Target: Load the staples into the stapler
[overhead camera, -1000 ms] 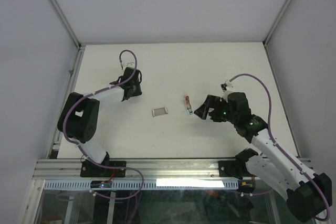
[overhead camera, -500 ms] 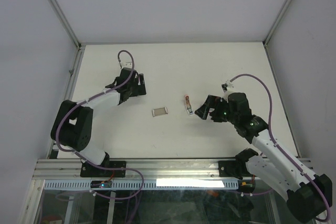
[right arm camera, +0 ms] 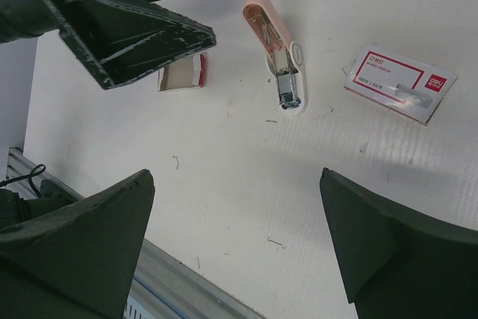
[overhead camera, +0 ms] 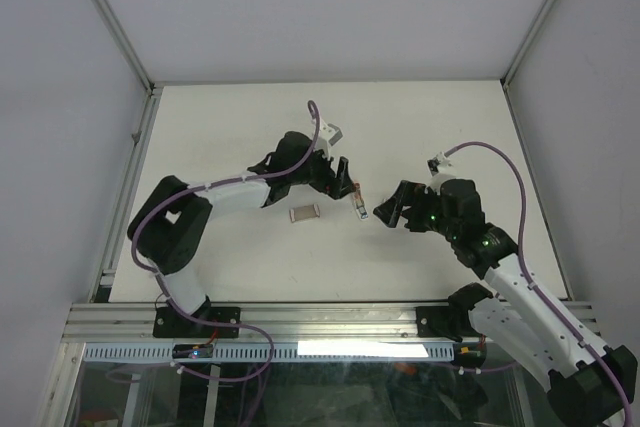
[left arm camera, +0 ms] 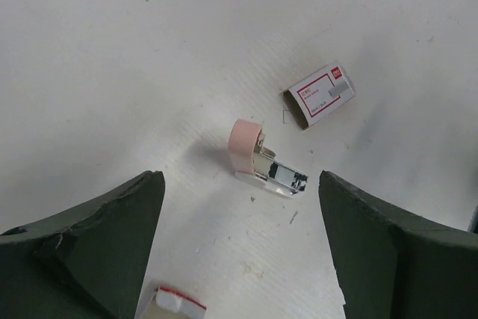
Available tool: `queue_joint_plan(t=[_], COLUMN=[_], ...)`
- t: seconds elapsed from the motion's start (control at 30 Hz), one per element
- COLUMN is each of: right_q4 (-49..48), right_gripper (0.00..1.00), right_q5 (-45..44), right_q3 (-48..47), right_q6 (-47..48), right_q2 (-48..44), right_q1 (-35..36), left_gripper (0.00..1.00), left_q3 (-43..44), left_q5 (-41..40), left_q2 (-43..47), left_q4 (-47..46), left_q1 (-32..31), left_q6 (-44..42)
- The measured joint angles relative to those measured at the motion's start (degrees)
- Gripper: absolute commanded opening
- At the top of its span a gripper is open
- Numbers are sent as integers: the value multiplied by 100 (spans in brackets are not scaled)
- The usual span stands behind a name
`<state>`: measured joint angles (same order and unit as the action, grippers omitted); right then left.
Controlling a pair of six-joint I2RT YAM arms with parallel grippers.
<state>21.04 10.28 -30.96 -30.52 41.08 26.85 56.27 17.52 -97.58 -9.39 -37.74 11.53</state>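
Note:
The pink stapler (overhead camera: 357, 202) lies mid-table with its metal tray pulled out (left arm camera: 287, 177), also seen in the right wrist view (right arm camera: 275, 50). The staples (overhead camera: 304, 213), a small flat grey rectangle with a brownish rim, lie to its left; from the right wrist they show as a small open tray with a red edge (right arm camera: 181, 74). My left gripper (overhead camera: 343, 181) hovers open just above the stapler (left arm camera: 239, 184), holding nothing. My right gripper (overhead camera: 386, 213) stands open to the stapler's right (right arm camera: 235, 177), empty.
A red-and-white box (left arm camera: 320, 95) lies flat beside the stapler (right arm camera: 399, 84); in the top view the right gripper hides it. Loose bent staples (right arm camera: 275, 242) dot the white table. A metal rail (right arm camera: 187, 289) runs along the near edge.
My left arm has swung from the back left across to the stapler, and its jaws have opened wide. The right arm has barely moved.

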Motion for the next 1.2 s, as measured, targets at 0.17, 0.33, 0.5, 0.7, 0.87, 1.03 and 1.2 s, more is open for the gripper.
queue_joint_plan(t=[0.17,0.33,0.5,0.7,0.87,1.03,1.2], right_q4=[4,4,9,22,26,28,31], right_gripper=[96,96,96,96,96,95,95], right_q5=[2,2,2,2,0,0,-33], right_q3=[0,0,0,0,0,0,13], right_q6=[0,-2,-2,-2,-2,-2,0], right_q2=[-90,-107,-107,-107,-107,-107,-107], right_q1=[-2,-2,-2,-4,-4,-4,-4], left_gripper=[83,69,53,34,19,12,9], left_q3=[485,726,831,831,708,138,-704], left_q5=[520,750,876,922,584,39,-903], left_q2=[-828,-1213,-1388,-1416,-1388,-977,-205], left_q4=[-232,-267,-275,-271,-422,-732,-817], left_q1=[-17,-92,-210,-317,-385,-560,-931], left_q6=[-66,-92,-118,-138,-157,-133,-2])
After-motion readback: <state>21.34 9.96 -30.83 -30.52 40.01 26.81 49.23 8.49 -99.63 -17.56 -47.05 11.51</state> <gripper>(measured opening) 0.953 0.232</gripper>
